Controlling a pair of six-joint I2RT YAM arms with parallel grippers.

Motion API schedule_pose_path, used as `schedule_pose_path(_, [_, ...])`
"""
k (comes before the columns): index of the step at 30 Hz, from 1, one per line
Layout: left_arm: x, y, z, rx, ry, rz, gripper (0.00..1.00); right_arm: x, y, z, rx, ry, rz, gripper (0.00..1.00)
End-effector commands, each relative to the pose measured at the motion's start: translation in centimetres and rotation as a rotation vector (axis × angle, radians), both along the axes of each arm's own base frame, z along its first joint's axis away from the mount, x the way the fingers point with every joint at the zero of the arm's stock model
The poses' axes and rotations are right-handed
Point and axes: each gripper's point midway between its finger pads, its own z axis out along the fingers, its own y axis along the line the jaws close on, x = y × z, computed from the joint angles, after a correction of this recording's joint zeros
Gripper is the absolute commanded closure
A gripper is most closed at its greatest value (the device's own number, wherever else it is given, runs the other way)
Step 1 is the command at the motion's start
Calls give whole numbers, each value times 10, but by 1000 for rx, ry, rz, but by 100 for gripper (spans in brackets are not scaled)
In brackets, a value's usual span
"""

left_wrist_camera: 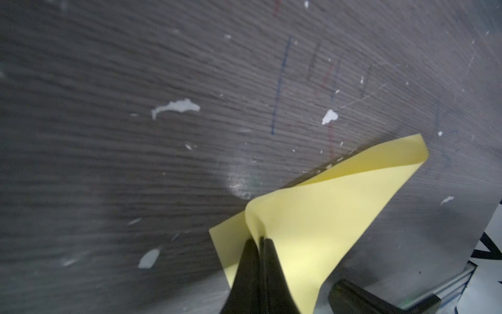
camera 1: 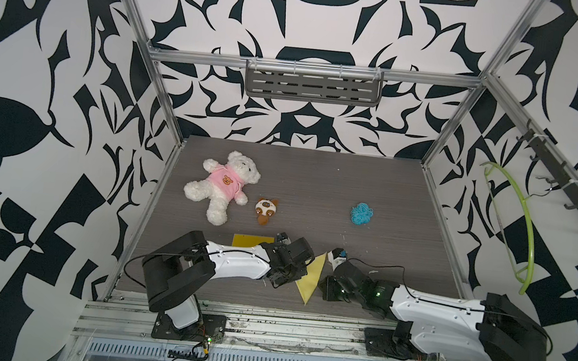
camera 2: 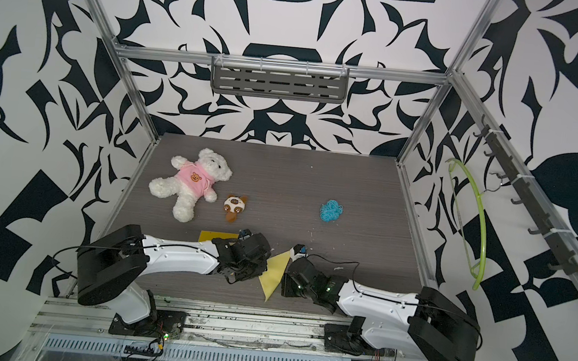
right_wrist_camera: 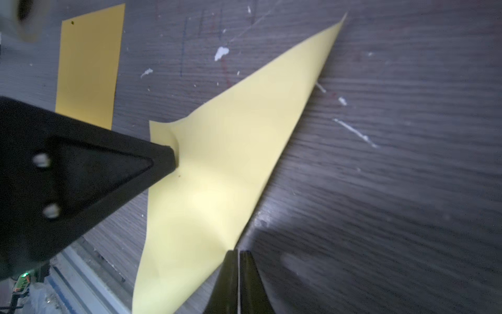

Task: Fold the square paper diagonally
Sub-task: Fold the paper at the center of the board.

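Folded paper [camera 1: 311, 277] — in left gripper [left_wrist_camera: 262, 239]; right gripper [right_wrist_camera: 239, 251] at crease

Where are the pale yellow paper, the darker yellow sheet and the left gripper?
pale yellow paper [right_wrist_camera: 231, 163]: right wrist view, middle of the folded-over face.
darker yellow sheet [right_wrist_camera: 89, 68]: right wrist view, centre of its visible part.
left gripper [left_wrist_camera: 262, 239]: left wrist view, between the fingertips pinching the paper.

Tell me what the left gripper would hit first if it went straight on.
The paper it is shut on: the curled sheet lies right ahead of the left gripper. Past it, only table shows, though depth is unclear.
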Motion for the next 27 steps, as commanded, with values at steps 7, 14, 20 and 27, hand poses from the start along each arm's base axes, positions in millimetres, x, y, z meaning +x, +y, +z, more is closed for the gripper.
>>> schedule_pose_path(7, [-25, 28, -33, 151, 103, -33, 100, 6, 34, 39, 101, -59, 65, 88])
schedule_pose_path(14, [-26, 28, -34, 154, 108, -32, 100, -7, 41, 15, 55, 8, 103, 90])
schedule_pose_path(20, [-25, 28, -34, 154, 105, -30, 100, -20, 30, -9, 4, 56, 101, 90])
schedule_pose_path(27, [-26, 29, -34, 156, 106, -31, 100, -29, 17, -32, -74, 109, 106, 91])
